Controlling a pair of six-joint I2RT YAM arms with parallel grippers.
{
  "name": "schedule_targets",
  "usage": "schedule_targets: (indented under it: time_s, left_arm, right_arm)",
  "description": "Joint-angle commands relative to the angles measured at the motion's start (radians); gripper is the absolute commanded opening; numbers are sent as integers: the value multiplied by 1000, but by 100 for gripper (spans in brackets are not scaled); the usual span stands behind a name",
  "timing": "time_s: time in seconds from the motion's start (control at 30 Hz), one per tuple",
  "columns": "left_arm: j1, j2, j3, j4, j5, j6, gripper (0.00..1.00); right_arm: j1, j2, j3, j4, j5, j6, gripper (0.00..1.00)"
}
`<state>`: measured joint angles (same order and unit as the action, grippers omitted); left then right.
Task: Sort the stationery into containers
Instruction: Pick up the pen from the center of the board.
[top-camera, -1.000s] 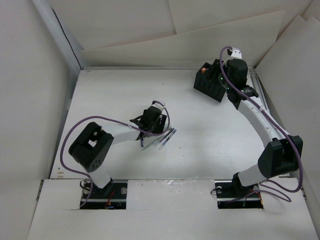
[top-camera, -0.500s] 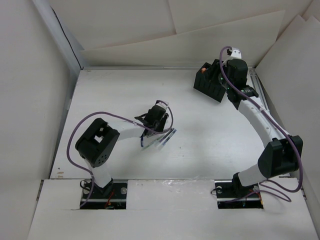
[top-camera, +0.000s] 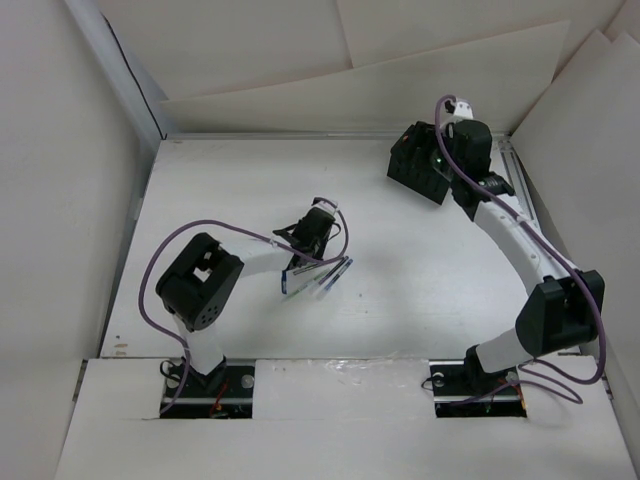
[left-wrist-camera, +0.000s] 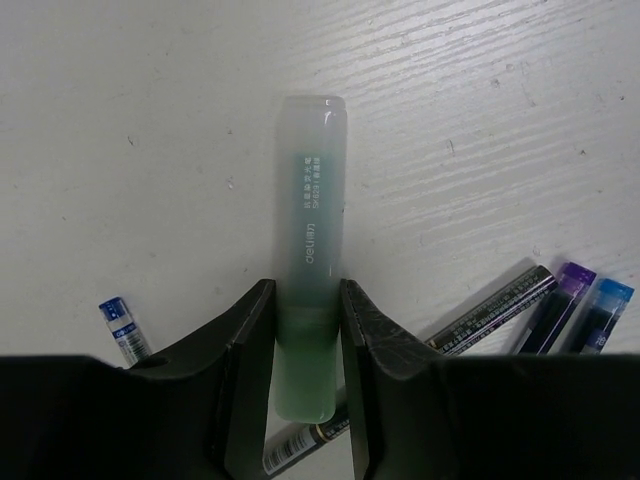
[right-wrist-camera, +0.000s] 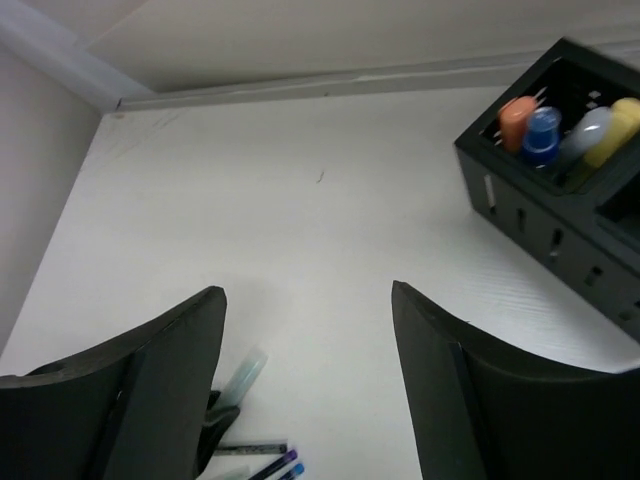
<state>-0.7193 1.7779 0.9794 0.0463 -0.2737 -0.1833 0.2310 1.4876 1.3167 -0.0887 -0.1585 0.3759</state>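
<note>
we see the organiser box (top-camera: 415, 172) far right on the table (top-camera: 230, 190) — markers (right-wrist-camera: 560, 130) standing in one compartment. loose pens (top-camera: 330, 276) lie mid-table, around the highlighter (left-wrist-camera: 310, 220).

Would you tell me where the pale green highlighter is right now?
In the left wrist view, the pale green highlighter lies clamped between the left gripper's fingers on the table, thin pens beside it.

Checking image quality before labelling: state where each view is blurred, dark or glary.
Left wrist: green marker sharp, left hand nearly black. Right wrist: right hand blurred and dark, organiser box slightly soft. Top external: even light, no glare, pens tiny.
</note>
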Motion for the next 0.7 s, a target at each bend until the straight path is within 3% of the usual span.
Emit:
schedule_targets:
  time_s: [0.0,0.3,0.43,0.53,0.67]
  left_arm:
    - [-3,9,24,-7,-22,-10,23]
    - [-3,-141,7,39,8,-42,20]
    - [-3,-234,-66,119,85,-51,20]
    - [-3,-293,-116,203,163,-73,20]
    - [-3,-334,-176,296,241,-85,20]
  right_arm:
    - [27,3,-39,61,-110,23,74]
    - [76,23,-152,153,-219,104,78]
    - [94,54,-191,193,-291,113,74]
    - [119,80,-215,220,-305,136,64]
    - [171,109,-240,267,-348,156,66]
